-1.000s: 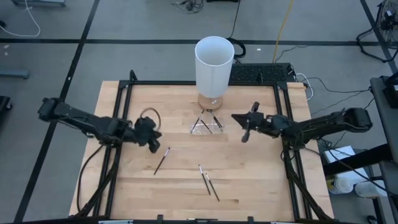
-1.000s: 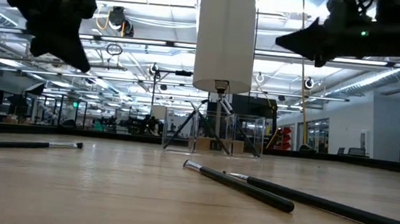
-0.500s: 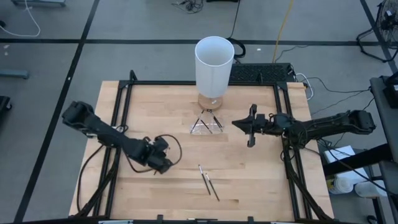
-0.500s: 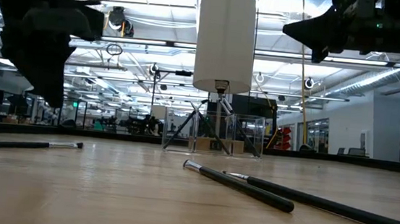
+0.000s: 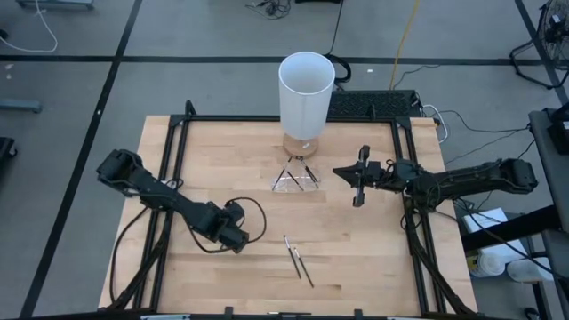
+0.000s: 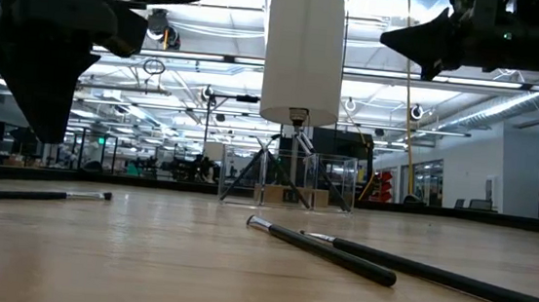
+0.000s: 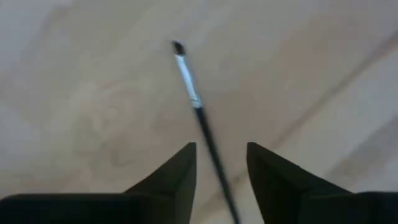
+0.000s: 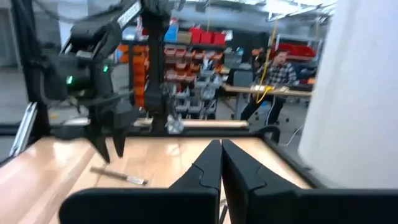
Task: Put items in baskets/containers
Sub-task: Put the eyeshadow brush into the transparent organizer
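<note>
No legible brand, label or writing in any view.

Wooden table (image 5: 356, 258) inside a black frame; tall white cylinder (image 5: 306, 93) upright at the far edge, centre; clear container (image 5: 294, 179) just in front of it, low and see-through, at least one dark stick leaning inside, upper end toward the cylinder.

Left arm reaching in from the left edge; left gripper (image 5: 233, 235) low over the front-left of the table, directly over one stick (image 7: 198, 111); in the left wrist view fingers (image 7: 176, 177) parted, stick lying flat on the wood in the gap, not pinched, long axis running away from the gripper, metal band and dark tip at the far end; same stick in the low view (image 6: 31, 194) flat at the left, pale tip pointing toward the centre.

Right arm in from the right edge; right gripper (image 5: 357, 185) raised above the table, right of the container, apart from it; in the right wrist view fingers (image 8: 208, 169) pressed together, nothing between them.

Two more sticks (image 5: 298, 260) flat on the front-centre, side by side, nearly touching, long axes diagonal, running from near the centre toward the front-right; paler tips at the ends nearer the container.

Person (image 8: 277, 76) at a bench in the room beyond.
</note>
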`<act>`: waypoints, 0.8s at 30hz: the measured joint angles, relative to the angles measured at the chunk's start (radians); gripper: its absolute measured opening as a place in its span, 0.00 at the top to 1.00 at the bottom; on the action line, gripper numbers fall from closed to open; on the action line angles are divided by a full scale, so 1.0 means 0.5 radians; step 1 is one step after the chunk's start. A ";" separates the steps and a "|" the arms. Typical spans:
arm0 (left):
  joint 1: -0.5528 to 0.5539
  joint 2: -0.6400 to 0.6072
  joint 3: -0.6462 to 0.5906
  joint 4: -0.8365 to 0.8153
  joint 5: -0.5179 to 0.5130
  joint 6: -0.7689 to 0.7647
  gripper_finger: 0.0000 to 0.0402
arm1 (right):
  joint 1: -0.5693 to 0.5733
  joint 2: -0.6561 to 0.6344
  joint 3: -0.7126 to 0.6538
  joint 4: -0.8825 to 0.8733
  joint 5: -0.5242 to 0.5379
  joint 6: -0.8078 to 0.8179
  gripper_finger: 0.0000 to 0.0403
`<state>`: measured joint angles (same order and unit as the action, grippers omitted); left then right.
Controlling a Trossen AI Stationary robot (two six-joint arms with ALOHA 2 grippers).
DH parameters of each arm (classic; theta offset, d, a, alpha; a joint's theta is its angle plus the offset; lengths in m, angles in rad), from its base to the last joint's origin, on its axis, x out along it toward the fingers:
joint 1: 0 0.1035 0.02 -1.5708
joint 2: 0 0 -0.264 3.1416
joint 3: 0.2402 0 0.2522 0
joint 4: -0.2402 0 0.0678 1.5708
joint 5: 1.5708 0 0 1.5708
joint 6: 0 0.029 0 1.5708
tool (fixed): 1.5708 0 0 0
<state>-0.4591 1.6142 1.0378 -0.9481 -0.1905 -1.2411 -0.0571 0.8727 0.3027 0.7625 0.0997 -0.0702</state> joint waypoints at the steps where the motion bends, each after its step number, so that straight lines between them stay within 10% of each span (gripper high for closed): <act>1: 0.008 -0.005 0.000 -0.015 -0.011 0.001 0.60 | -0.006 -0.002 0.000 0.005 0.000 0.006 1.00; 24: 0.241 0.007 -0.217 0.191 0.155 0.199 0.56 | -0.001 0.001 0.000 0.005 -0.001 0.047 1.00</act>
<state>-0.3388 1.6176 0.9293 -0.8529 -0.1130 -1.1415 -0.0577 0.8730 0.3027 0.7650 0.0989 -0.0468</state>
